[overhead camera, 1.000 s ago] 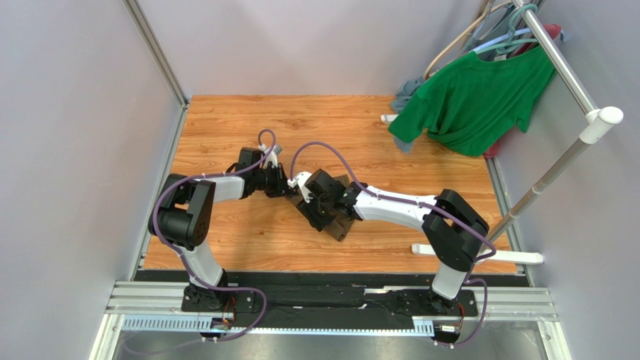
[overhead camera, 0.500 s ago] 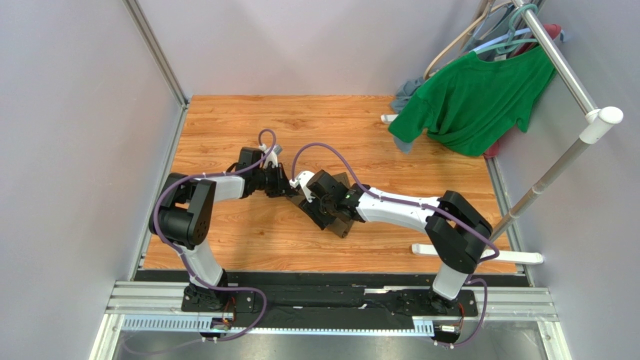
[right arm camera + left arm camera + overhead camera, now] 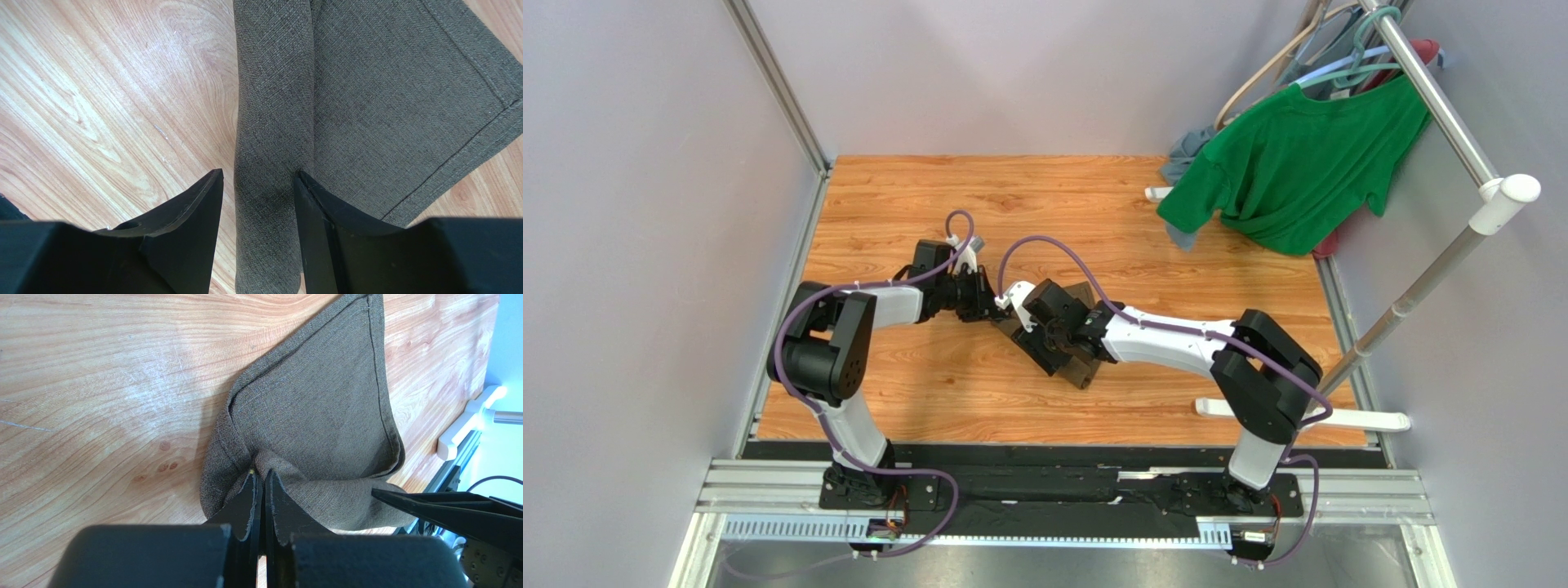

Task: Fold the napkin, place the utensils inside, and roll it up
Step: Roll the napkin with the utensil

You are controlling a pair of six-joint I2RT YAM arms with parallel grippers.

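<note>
Dark olive-brown soft fabric napkin [image 3: 319,416] sits mid-frame on the wooden table [image 3: 891,221]. Looks light and floppy, probably best grabbed at a hemmed corner. Left end effector [image 3: 261,478], pressed together, pinches a fold; right end effector [image 3: 258,177] is spread astride the rolled edge.

Your left arm [image 3: 891,300] bends in from the left, elbow raised, forearm running toward centre. The left claw [image 3: 259,476] is low, jaws pinched tight on a fold of the napkin [image 3: 319,410]. Your right arm [image 3: 1161,339] lies stretched out, low and long, from the right. The right claw [image 3: 259,176] points down, jaws standing apart. The two claws are just beside each other.
</note>
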